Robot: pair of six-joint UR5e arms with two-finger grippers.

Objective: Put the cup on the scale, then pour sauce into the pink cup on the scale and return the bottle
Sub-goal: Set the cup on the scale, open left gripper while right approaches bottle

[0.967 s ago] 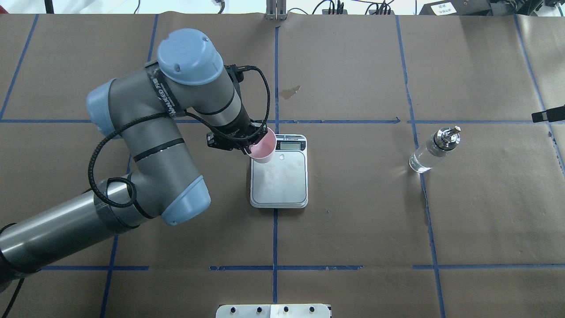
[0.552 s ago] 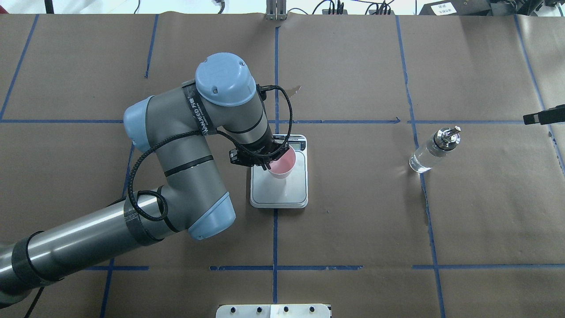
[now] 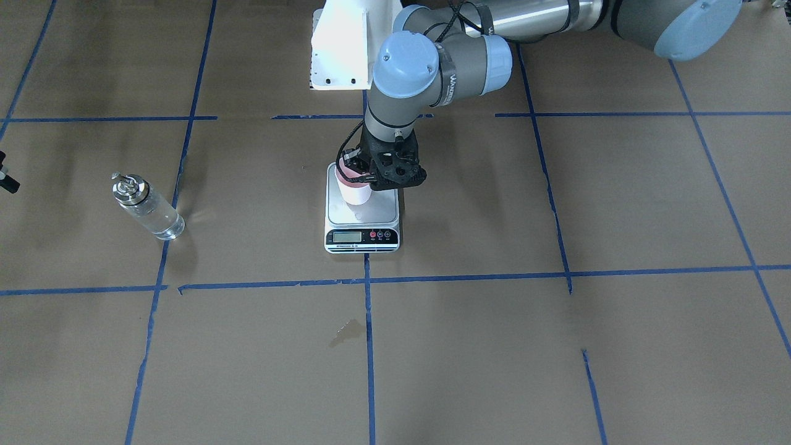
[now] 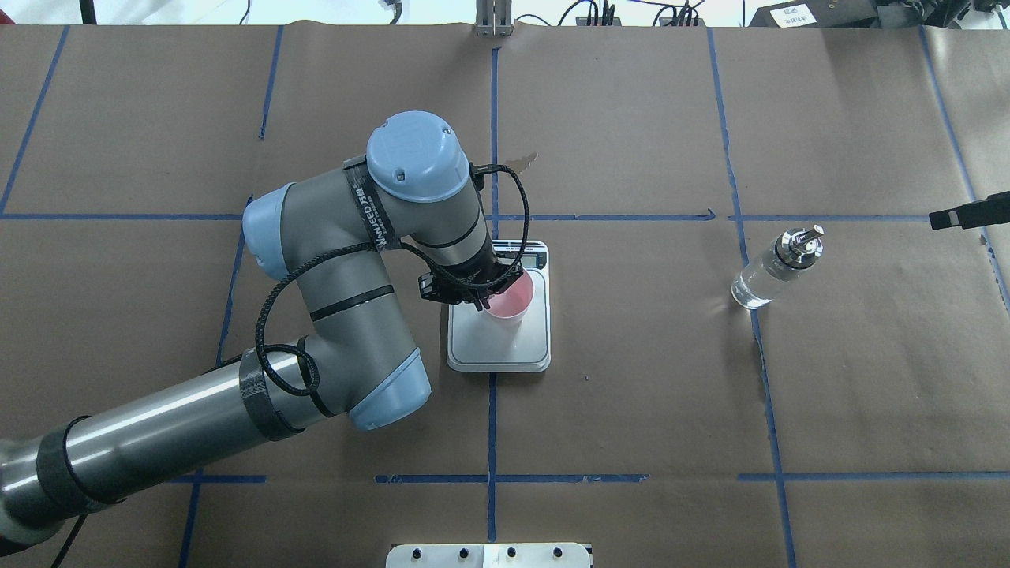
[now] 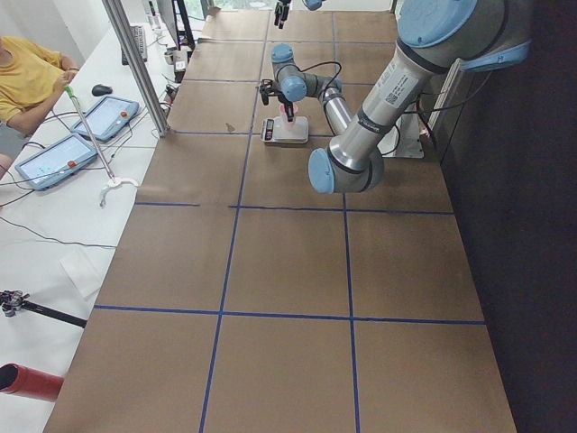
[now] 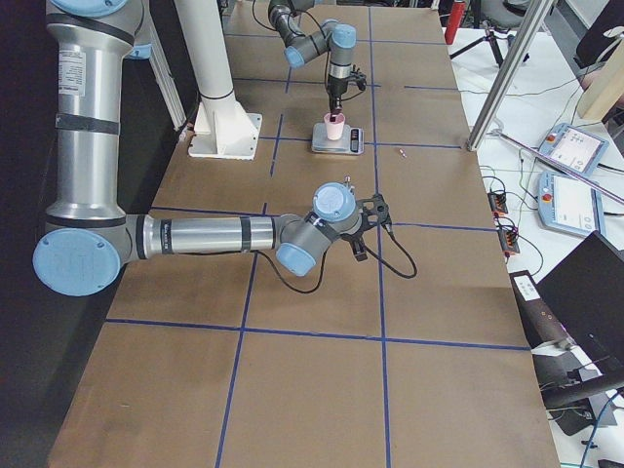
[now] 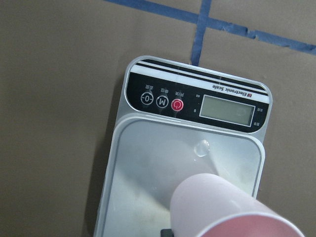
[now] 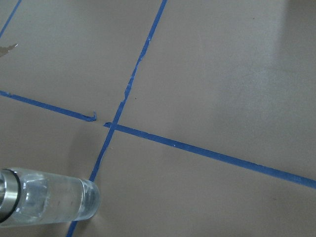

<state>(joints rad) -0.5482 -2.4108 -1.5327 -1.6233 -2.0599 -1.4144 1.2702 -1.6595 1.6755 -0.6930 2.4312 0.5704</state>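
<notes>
A pale tray tops the scale [image 7: 148, 163], and on its black front strip you can read "Electronic Scale" in small white letters beside a grey display. Next to it sit a "-0-" button, an "M" button and a red power button, whose tiny captions are too small to read. Your cup [image 4: 511, 300] stands on that platform, mouth up and long axis vertical. It is whitish outside and pink inside, and narrows toward its base. The left jaws are clamped on its rim, on the side toward the robot's left. Look well to the robot's right for the bottle [image 4: 769, 272]: clear glass, upright on the paper-covered counter [image 4: 631, 394], standing on a line of blue tape [image 4: 615, 217]. Its long axis is vertical and its shiny silver pourer cap points up. You can see the sauce [image 8: 49, 197], clear and colourless, through the glass. The right jaws hang near the bottle but apart from it; only one black tip shows overhead, so you cannot tell how wide they stand.
</notes>
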